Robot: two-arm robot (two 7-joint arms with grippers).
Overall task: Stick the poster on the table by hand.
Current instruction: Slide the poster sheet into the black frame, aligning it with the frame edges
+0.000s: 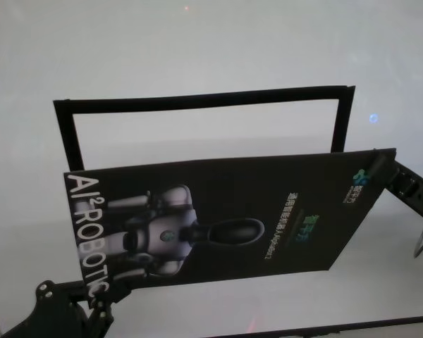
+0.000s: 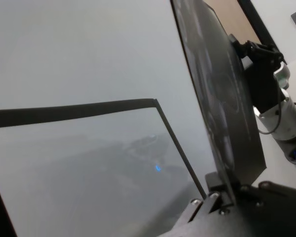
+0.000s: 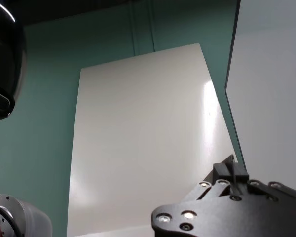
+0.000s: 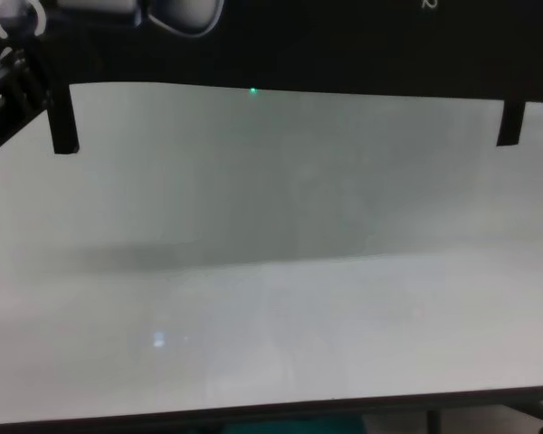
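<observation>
The poster [image 1: 225, 218], black with a grey-white robot picture and white letters, hangs tilted above the table [image 1: 197, 49]. My left gripper [image 1: 95, 304] is shut on its near left corner. The left wrist view shows that gripper's fingers [image 2: 218, 196] pinching the sheet [image 2: 222, 98] edge-on. My right gripper [image 1: 384, 169] is shut on the far right corner, and its wrist view shows the poster's pale back [image 3: 148, 148] above the gripper [image 3: 232, 170]. In the chest view the poster's lower edge [image 4: 344, 45] spans the top, clear of the table.
A black rectangular outline [image 1: 197, 98] lies flat on the table behind and under the poster. Two narrow black strips [image 4: 63, 122] [image 4: 509, 122] of the outline show past the poster's lower edge. The table's dark front edge [image 4: 253, 411] runs along the bottom of the chest view.
</observation>
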